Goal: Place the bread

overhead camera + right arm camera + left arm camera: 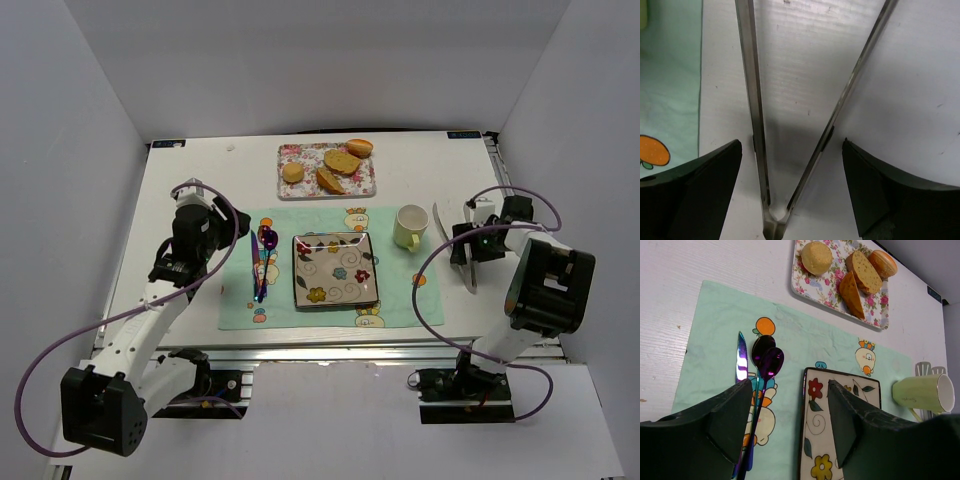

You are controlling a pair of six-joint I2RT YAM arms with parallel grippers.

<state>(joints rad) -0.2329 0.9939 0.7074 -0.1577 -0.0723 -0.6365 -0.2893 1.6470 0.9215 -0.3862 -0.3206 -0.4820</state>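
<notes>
The left gripper hovers spread above the placemat; the right gripper, also spread, straddles metal tongs at right. The bread lies on the floral tray, top centre, with a bun.

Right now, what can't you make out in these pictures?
Tongs: right wrist view, tips cut off by the top edge.
Knife and spoon: left wrist view, handles hidden behind the left gripper.
Cup: same view, underside hidden by the placemat.
Bread: top view, too small to judge its surface.
</notes>
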